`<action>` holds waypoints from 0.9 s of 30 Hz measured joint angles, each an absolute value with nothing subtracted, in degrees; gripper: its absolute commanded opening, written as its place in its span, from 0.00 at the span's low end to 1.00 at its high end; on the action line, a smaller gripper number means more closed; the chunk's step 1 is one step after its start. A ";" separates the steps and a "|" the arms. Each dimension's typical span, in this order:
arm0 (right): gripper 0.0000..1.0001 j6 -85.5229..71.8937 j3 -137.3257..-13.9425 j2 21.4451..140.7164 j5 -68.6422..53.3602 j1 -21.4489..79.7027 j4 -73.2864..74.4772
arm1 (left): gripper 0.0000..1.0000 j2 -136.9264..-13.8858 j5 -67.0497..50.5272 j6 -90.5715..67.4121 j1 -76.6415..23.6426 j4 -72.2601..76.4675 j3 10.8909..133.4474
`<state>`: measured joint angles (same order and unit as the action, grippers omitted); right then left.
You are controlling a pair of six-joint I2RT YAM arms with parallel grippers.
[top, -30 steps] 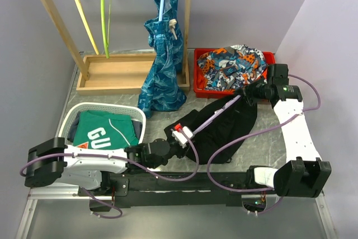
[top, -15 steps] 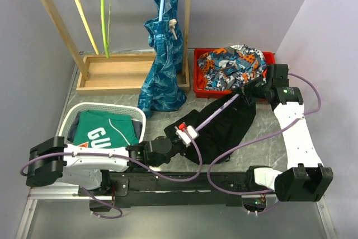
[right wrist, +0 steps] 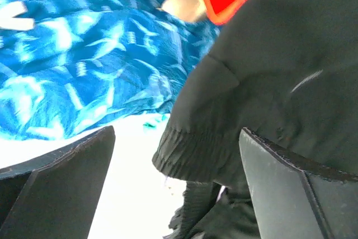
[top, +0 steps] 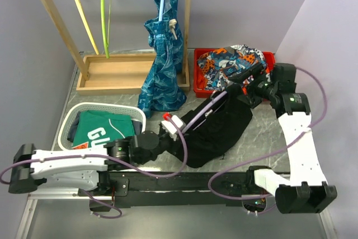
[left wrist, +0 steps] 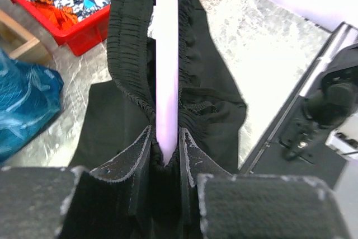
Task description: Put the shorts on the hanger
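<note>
Left gripper [left wrist: 165, 138]: pressed together on the near end of the hanger [left wrist: 166, 54].
Right gripper [right wrist: 174, 138]: fingers spread wide with black cloth between them, gripping nothing.
Shorts [left wrist: 207, 82]: right of centre over the table [top: 263, 132], just near of the red bin [top: 268, 57]; the waistband bunches on both sides of the bar.
Step, judged: lifting the hanger with the shorts on it.
Method: hold the bar level; the right gripper should pinch the waistband hem alone before pulling.
</note>
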<state>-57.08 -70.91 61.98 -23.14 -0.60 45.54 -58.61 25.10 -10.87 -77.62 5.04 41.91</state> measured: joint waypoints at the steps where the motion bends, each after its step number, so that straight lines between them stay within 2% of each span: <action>1: 1.00 -56.34 -71.85 61.49 -22.79 -0.60 45.60 | 0.01 -57.49 25.08 -11.88 -77.62 3.25 42.57; 6: 1.00 -51.35 -77.14 57.10 -15.77 1.48 44.34 | 0.01 -52.80 23.88 -16.60 -77.60 -8.78 48.93; 14: 0.98 -45.93 -73.71 49.65 -9.52 1.74 37.39 | 0.01 -48.18 19.90 -19.68 -77.60 -28.71 66.00; 23: 0.93 -43.86 -72.16 58.72 -9.72 2.35 23.42 | 0.01 -42.15 16.53 -19.64 -77.60 -43.57 84.44; 27: 0.93 -43.22 -70.41 64.64 -8.34 8.51 18.98 | 0.01 -39.22 16.56 -19.66 -77.60 -49.34 90.15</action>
<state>-43.22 -70.41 64.64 -8.34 8.51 18.98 -39.22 16.56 -19.66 -77.60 -49.34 90.15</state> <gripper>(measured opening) 0.930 0.211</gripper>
